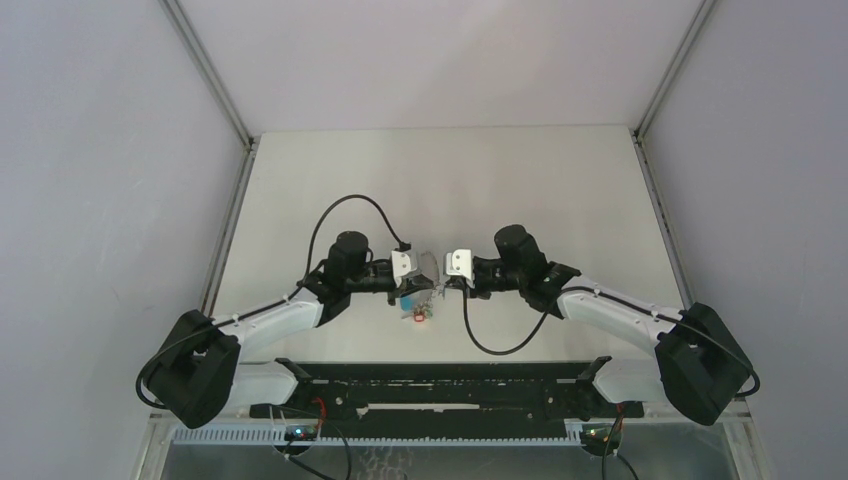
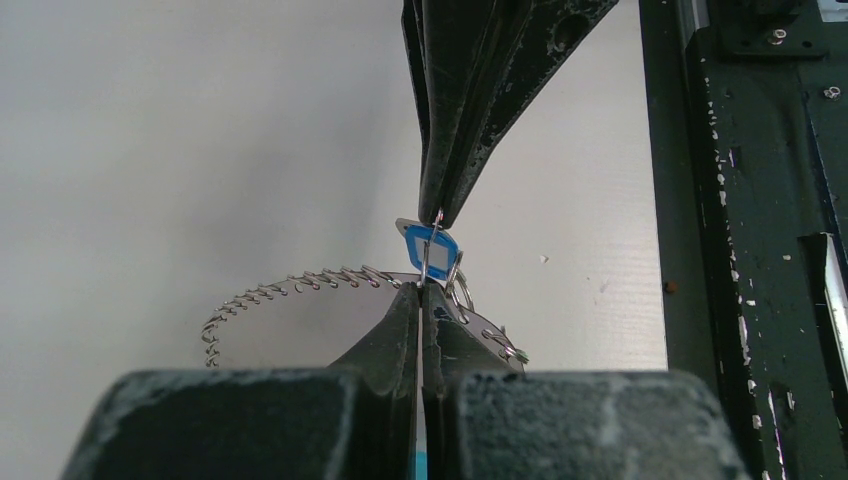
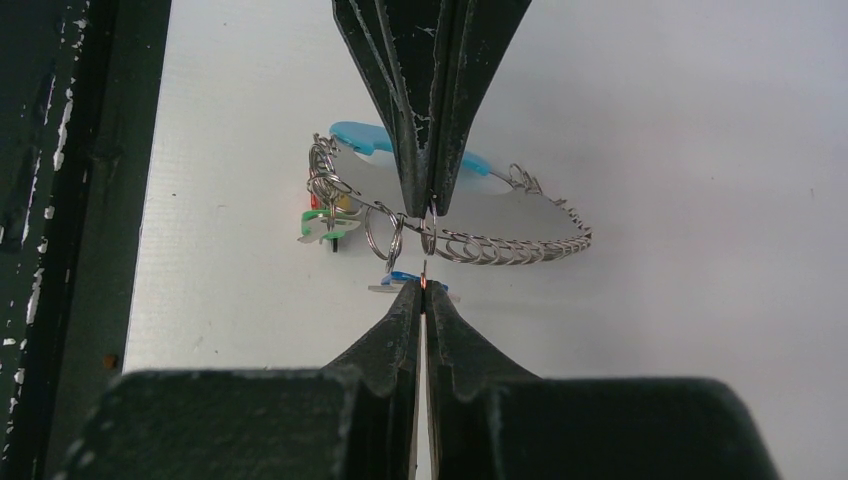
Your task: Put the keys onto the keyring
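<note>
Right gripper [image 3: 424, 292] sits nearest, clenched, pinching what looks like the small ring of the blue key [image 3: 400, 279]. The key itself lies just beside your jaw tips. Straight ahead, almost tip to tip, left gripper [image 3: 431, 208] is clamped on the keyring [image 3: 520, 245] wire. That wire runs crosswise to both jaws, so threading likely falls to your right arm.
</note>
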You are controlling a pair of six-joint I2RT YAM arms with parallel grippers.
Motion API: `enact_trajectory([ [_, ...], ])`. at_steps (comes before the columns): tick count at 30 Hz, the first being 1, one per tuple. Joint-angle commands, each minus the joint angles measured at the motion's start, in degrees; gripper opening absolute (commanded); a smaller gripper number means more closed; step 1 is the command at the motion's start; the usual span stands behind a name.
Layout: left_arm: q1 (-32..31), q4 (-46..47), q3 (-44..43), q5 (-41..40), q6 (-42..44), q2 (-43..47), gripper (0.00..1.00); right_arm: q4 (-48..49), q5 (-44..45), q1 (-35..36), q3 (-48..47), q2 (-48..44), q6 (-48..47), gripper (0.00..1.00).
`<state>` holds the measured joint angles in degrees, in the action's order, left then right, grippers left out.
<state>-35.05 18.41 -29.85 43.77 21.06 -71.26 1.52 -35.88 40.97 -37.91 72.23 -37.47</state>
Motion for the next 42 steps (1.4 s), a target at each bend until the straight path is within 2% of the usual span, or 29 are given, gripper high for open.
enact_trajectory([
  [1, -0.4, 3.1, -0.6, 1.4, -0.7, -0.1, 0.0, 1.6, -0.2, 0.7, -0.8, -0.5, -1.1, 0.0],
  [23, -0.4, 3.1, -0.7, 1.4, -1.1, -0.1, 0.0, 1.5, 2.7, 1.3, -0.9, -0.4, -1.3, 0.0],
  [42, -0.4, 3.1, -0.7, 1.5, -1.4, -0.2, 0.0, 1.0, 1.2, 1.8, -1.0, -0.8, -1.7, 0.0],
])
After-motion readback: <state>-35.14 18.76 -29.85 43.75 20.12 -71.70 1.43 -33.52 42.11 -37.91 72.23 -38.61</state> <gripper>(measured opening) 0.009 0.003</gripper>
